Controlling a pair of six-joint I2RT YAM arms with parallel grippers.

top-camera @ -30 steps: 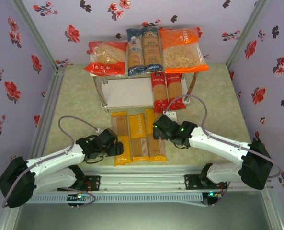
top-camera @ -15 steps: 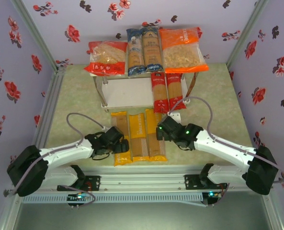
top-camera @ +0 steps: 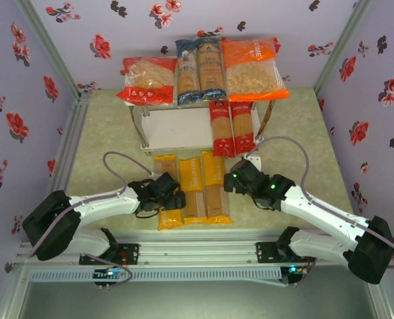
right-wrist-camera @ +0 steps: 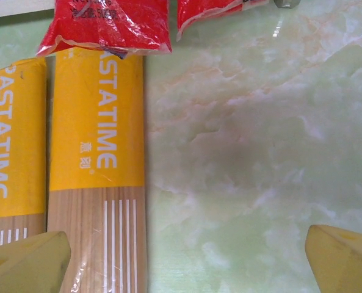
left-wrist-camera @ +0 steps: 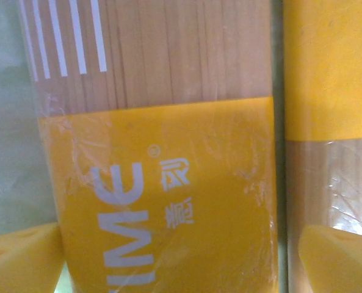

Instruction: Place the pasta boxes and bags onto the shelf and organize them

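A: Stock on shelf (top-camera: 177, 129)?
B: Top tier, L to R: red-ended bag (top-camera: 149, 81) ×1, blue packs (top-camera: 200, 71) ×2, orange bag (top-camera: 253, 68) ×1. Laid side by side so all fit. Red packs (top-camera: 232, 127) ×2 at rt end of lower tier, near ends poking out toward desk (top-camera: 296, 133). Can't tell if they lie flat or lean.
A: Not shelved?
B: Yellow packs (top-camera: 191, 189) ×3, flat on desk, in a row just in front of shelf.
A: Left pincer (top-camera: 172, 199)?
B: Wide open, no load. Straddles leftmost yellow pack (left-wrist-camera: 162, 183), fingers (left-wrist-camera: 22, 259) one each side. Prob. lined up across the narrow width for a grip.
A: Right pincer (top-camera: 235, 179)?
B: Also wide, empty. Sits at rt edge of rightmost yellow pack (right-wrist-camera: 98, 152), one tip over the pack, other over bare desk. Not centred yet, I'd say.
A: Where would the yellows go?
B: Lower tier has free board on the left, likely spot.
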